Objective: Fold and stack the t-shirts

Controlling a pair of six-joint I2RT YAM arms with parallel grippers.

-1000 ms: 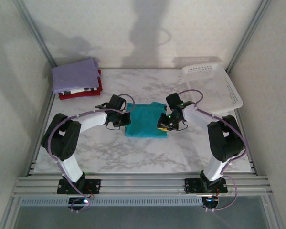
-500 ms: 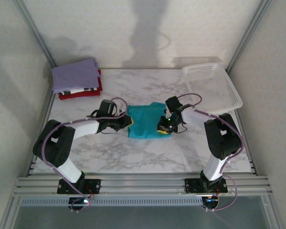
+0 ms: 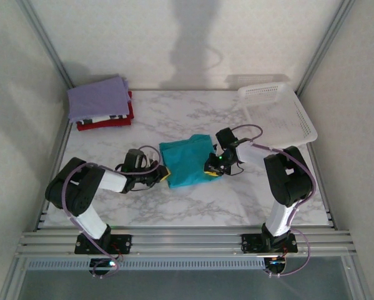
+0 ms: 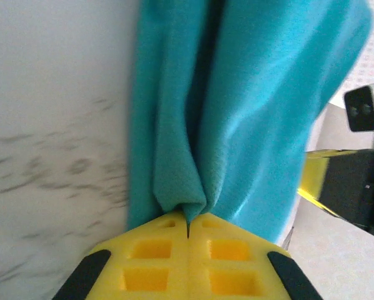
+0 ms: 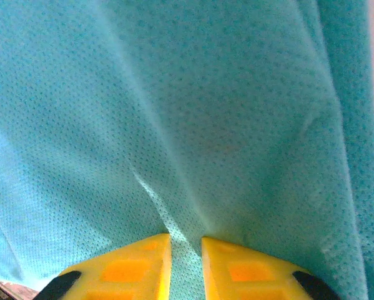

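White perforated basket (image 3: 266,91) at far right corner of the marble table (image 3: 193,203) — aluminium rail (image 3: 187,239) along its near edge.

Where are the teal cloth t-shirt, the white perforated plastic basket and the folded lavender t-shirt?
teal cloth t-shirt (image 3: 184,162): top view, middle of the cloth.
white perforated plastic basket (image 3: 262,92): top view, far perforated wall.
folded lavender t-shirt (image 3: 98,100): top view, centre of top face.
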